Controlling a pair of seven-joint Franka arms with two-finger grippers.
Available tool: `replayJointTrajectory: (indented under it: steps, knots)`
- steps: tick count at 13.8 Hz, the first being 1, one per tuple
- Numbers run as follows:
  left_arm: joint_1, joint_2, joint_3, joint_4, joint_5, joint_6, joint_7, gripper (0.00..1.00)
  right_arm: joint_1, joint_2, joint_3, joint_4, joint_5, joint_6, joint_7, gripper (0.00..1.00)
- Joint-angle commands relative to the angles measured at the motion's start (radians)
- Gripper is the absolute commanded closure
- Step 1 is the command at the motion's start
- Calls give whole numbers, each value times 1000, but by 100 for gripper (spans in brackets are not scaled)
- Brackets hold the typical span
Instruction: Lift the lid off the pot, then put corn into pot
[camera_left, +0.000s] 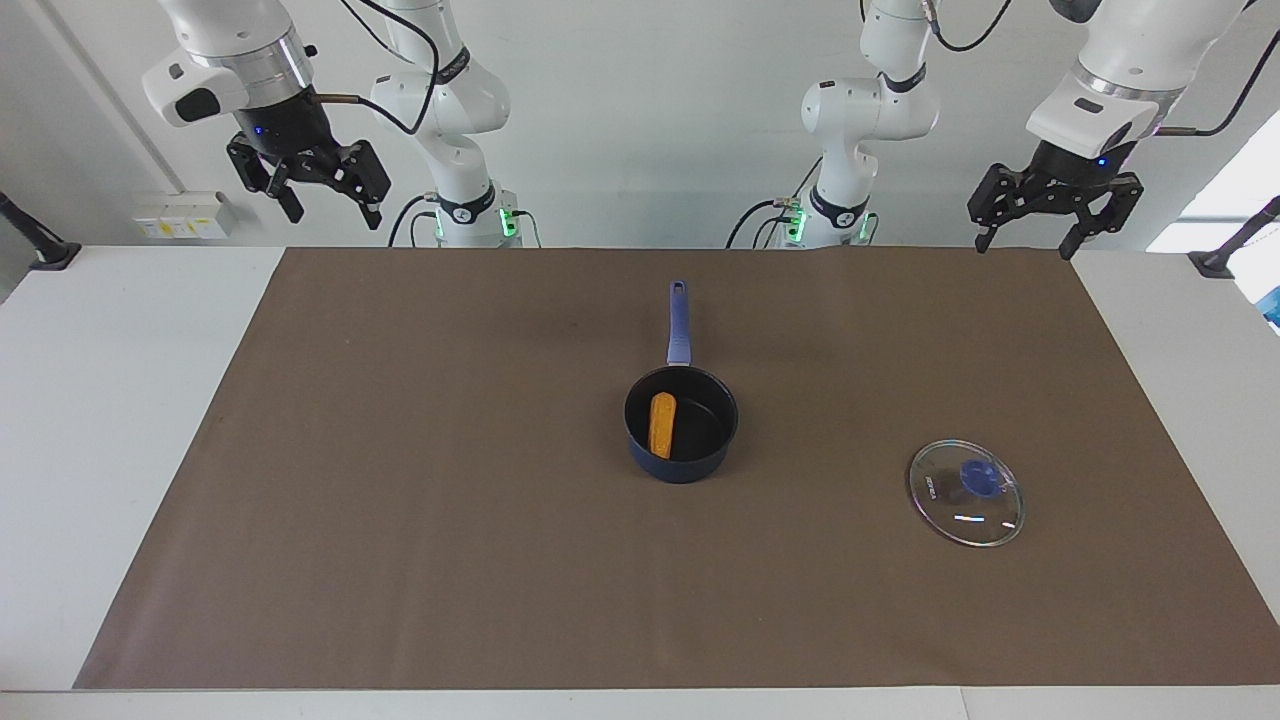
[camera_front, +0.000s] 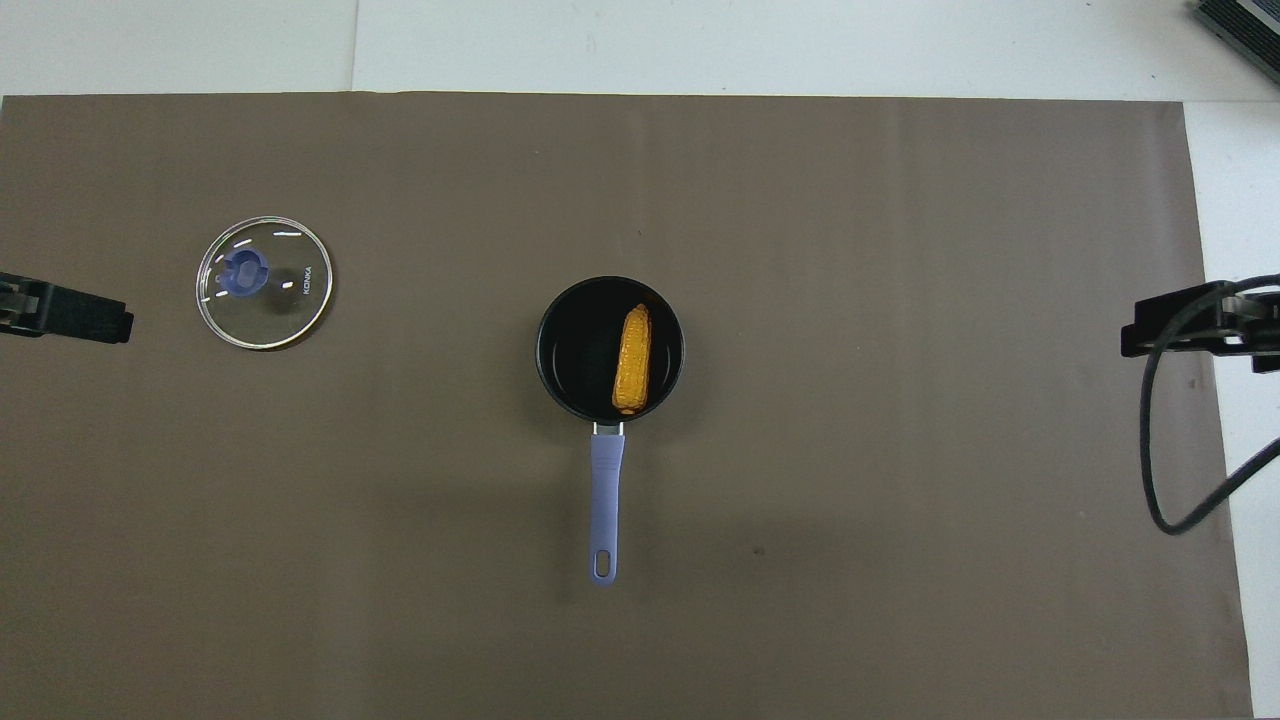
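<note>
One pot (camera_left: 681, 425), one lid (camera_left: 966, 492) and one corn (camera_left: 661, 425) are here. Two claws show: the left claw (camera_left: 1051, 215) and the right claw (camera_left: 318, 192).

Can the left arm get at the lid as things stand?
Probably yes. The lid lies flat on the mat toward the left arm's end, apart from the pot, knob up. The left gripper hangs open and empty, with nothing between them.

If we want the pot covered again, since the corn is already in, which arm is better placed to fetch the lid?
Left: the lid lies toward its end of the table; the left gripper hangs nearest.
</note>
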Motion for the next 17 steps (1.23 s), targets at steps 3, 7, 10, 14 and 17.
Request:
replayJointTrajectory:
  steps: [3,7,10,14,17]
  knots:
    - [-4,9,5,29,-9,-27,-8,0,-34,-14,10,-6,-3,-12,-81,0]
    - [-4,4,5,23,-9,-30,-5,0,-36,-40,12,-39,17,-10,-75,0]
    - [-5,3,5,21,-9,-32,-5,0,-39,-44,9,-46,17,-10,-84,0]
    - [-1,1,2,18,-9,-27,-5,0,-39,-44,9,-45,17,-13,-79,0]
    - [1,1,2,18,-9,-24,-3,0,-36,-40,10,-37,17,-8,-76,0]
